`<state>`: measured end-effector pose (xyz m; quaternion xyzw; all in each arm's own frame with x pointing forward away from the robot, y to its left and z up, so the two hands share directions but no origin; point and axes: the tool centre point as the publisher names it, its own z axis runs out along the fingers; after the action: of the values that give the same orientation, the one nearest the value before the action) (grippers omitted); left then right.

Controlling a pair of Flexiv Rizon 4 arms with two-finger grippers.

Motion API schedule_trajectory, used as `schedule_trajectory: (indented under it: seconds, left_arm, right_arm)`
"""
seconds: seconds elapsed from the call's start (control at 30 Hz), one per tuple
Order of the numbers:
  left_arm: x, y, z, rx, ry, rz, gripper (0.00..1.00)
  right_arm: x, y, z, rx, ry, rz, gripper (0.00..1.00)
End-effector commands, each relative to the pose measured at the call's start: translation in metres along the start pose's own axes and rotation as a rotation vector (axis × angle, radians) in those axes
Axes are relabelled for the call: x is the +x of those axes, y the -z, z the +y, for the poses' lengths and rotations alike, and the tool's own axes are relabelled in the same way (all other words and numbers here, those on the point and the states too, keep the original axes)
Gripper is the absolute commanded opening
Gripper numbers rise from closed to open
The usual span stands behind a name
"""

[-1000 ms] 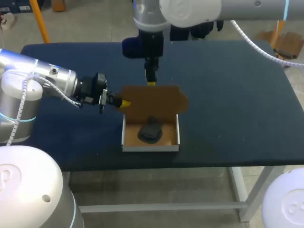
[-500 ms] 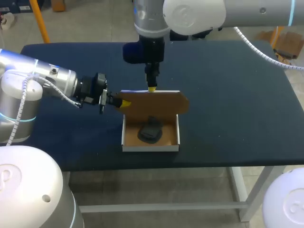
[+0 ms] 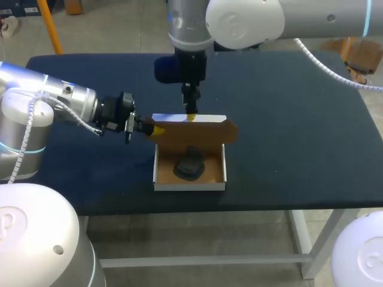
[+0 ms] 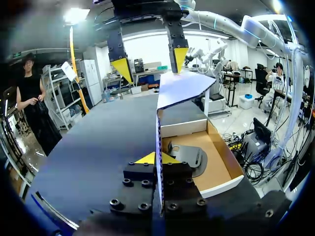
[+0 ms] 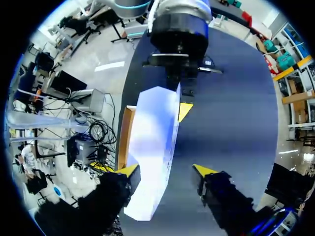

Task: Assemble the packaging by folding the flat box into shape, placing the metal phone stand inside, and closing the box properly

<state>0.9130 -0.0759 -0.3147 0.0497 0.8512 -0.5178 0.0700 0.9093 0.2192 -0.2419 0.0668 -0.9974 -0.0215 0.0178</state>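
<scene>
Head view to wrist views: lid about upright behind the boxed stand

Head view: you see the box [image 3: 190, 186] near the front edge of the table [image 3: 299, 119], folded into a tray. The dark phone stand [image 3: 190, 167] lies inside it. The brown lid [image 3: 194, 134] rises from the rear wall and stands about upright. Your left gripper [image 3: 154, 129] comes in from the side and meets the lid's left end. Your right gripper [image 3: 191, 116] hangs straight down with a yellow tip on the lid's upper edge.

Left wrist view: your left gripper [image 4: 156, 158] is closed on the lid [image 4: 183, 84], with the card edge-on between both yellow tips. Ahead of it, the right gripper [image 4: 150, 56] has its fingers spread wide, one tip touching the lid's top and the other clear of it. The phone stand [image 4: 189, 156] rests on the floor of the box [image 4: 222, 156].

Right wrist view: your right gripper [image 5: 165, 170] is wide open and holds nothing. The lid [image 5: 152, 142] passes between its fingers, close to one and well off the other. The left gripper [image 5: 180, 109] sits at the lid's far end.

Handling, as I judge it: the card is light, thin and springy, so it will likely bow or spring back if you press a corner. Push at the middle of the free edge, and pinch only near a crease. The metal stand looks heavy enough to steady the tray, though the tray may slide on the table
</scene>
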Motion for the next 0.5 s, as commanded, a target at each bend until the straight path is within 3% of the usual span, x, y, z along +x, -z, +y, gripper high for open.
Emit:
schedule_trajectory:
  seconds: [0.03,0.5]
  left_arm:
    - [-0.001,0.0,0.002,0.001,-0.001,0.002,0.0]
    - [-0.001,0.0,0.002,0.001,-0.001,0.002,0.0]
  right_arm:
    - [-0.001,-0.004,0.002,0.002,0.002,0.002,0.75]
    - [-0.008,-0.015,0.002,0.002,-0.005,0.029,0.76]
